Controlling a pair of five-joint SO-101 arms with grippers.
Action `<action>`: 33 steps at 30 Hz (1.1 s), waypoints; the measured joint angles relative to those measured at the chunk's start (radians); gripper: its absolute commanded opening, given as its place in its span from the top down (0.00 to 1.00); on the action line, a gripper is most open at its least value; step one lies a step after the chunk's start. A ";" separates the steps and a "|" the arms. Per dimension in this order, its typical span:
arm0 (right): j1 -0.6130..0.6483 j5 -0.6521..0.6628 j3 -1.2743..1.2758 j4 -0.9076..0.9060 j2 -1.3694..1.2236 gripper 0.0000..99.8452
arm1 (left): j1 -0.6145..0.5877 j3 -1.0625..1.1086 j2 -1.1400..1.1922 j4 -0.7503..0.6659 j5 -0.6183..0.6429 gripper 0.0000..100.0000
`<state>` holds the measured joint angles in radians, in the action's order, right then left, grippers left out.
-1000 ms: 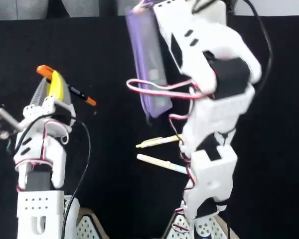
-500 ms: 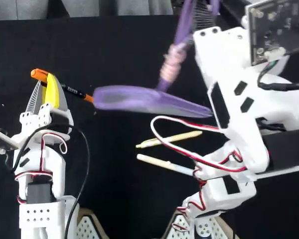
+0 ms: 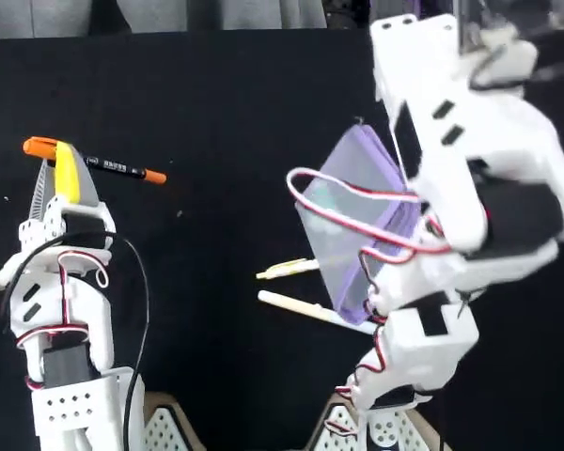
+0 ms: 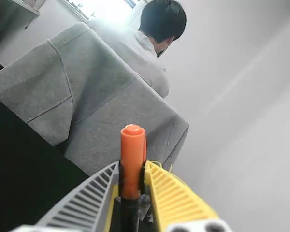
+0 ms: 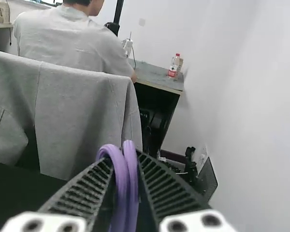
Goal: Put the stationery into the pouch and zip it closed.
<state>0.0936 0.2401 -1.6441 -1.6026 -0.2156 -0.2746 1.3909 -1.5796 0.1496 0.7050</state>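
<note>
L pincer [image 4: 132,170] grips marker [image 3: 113,167]; R pincer [image 5: 124,162] clamps pouch [image 3: 357,211]; pens [image 3: 287,269] on table [image 3: 216,94].

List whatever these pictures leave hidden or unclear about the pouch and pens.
The pouch, high view: held edge behind the right arm; zip open or shut unclear.
The cream pen, high view: one end under that arm.
The marker, left wrist view: body cut off by the picture's edge.

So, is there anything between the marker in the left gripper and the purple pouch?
Nothing visible stands between them: the marker in the left gripper and the pouch have bare table between. Only the right arm's cable loops across the pouch.
</note>
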 measured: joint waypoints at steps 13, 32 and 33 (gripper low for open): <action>0.087 -0.049 0.000 0.058 -0.100 0.99 | -0.002 0.000 -0.003 0.000 0.005 0.97; 0.087 -0.049 0.002 0.204 -0.259 0.99 | 0.292 -0.075 -0.239 0.120 -0.068 0.97; 0.087 -0.049 0.002 0.209 -0.261 0.99 | 0.331 -0.118 -0.238 0.169 -0.069 0.97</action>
<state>0.1811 0.1910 -1.6425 -1.3940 -0.4764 0.0568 1.2727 -1.8174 0.3184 0.6360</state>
